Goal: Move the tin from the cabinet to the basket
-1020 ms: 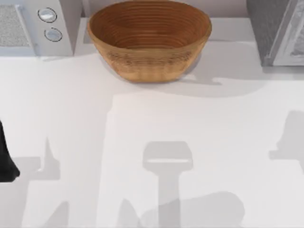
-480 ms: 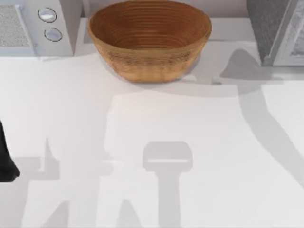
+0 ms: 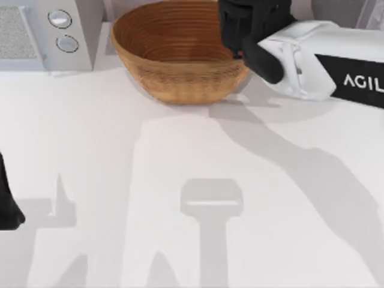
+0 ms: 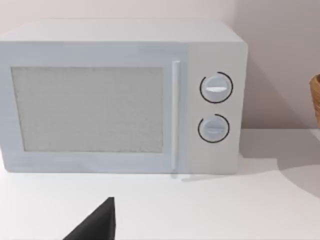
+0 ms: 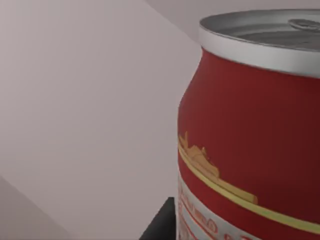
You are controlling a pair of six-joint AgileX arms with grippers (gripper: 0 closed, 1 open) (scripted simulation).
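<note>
1. The right hand [image 3: 243, 36] is seen in the top view over the basket's [image 3: 174, 78] rim at about 3 o'clock of the bowl, reached in from the tabletop's right side. No red patch is glimpsed under the black fingers.
2. The tin [image 5: 250, 130] fills the right wrist view at very close range, upright, silver lid up, red wall with a yellow band. From this nearness it is judged to be gripped by the right hand; the finger pads themselves are not made out.
3. The tin is judged to be held upright so that it goes down on its base, not its side.
4. The cabinet [image 3: 327, 9] lies at 3 o'clock of the basket, largely hidden behind the white forearm; the tin is therefore already out of it.
5. Step in hand, judged: carry over the bowl, release not yet done.
6. Edges: the hand is over the wicker rim, not the bowl's centre. A release here risks the tin striking the rim and tipping outward.
7. Room: open bowl lies toward 9 o'clock; the microwave [image 4: 120, 95] stands beyond the basket's 9 o'clock side, clear of the path.
8. The left hand [image 3: 7, 207] is parked at the tabletop's left edge; whether it is open cannot be told.
</note>
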